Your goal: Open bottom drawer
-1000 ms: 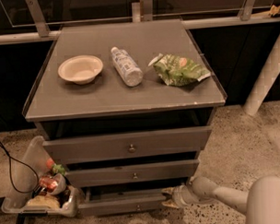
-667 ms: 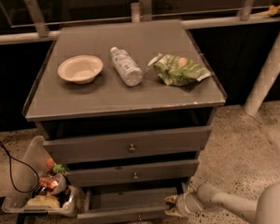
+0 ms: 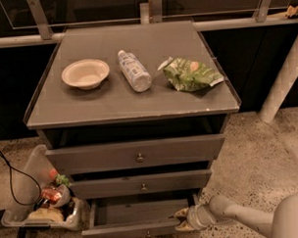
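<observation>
Gripper (image 3: 183, 219) sits low at the right end of the bottom drawer (image 3: 123, 231); it is slightly open, with its fingers at the drawer's front edge. To its left the drawer stands partly out (plain inside showing), so we judge the pull half done. The next move calls for a straight draw outward, away from the middle drawer (image 3: 141, 184) beyond it.

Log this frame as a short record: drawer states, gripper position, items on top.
task drawer: thin grey bottom drawer, pulled partly out, plain grey inside showing
other drawers: tall grey top drawer front and mid-sized grey middle drawer front, both set further back
gripper: pale two-finger gripper, low at the bottom drawer's right front corner
on top: cream round bowl; clear plastic bottle lying on its side; green snack bag
floor, left: clear plastic bin of rubbish
</observation>
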You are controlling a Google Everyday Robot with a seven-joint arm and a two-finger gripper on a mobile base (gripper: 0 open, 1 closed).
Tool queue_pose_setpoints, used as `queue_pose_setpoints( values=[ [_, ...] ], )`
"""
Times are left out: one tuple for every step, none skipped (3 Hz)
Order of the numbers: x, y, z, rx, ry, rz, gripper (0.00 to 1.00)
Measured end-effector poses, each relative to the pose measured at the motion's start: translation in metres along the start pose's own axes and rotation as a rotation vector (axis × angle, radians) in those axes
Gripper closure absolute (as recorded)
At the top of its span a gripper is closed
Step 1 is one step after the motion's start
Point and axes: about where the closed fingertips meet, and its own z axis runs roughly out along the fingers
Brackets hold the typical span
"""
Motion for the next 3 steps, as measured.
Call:
queue_pose_setpoints(
  values=[
    [0.000,0.000,0.000,0.000,0.000,0.000,0.62],
    [0.007,0.006,0.005,-0.022,-0.013,0.000,0.39],
    [0.027,0.031,0.012,-0.050,-0.035,0.016,0.40]
  ],
)
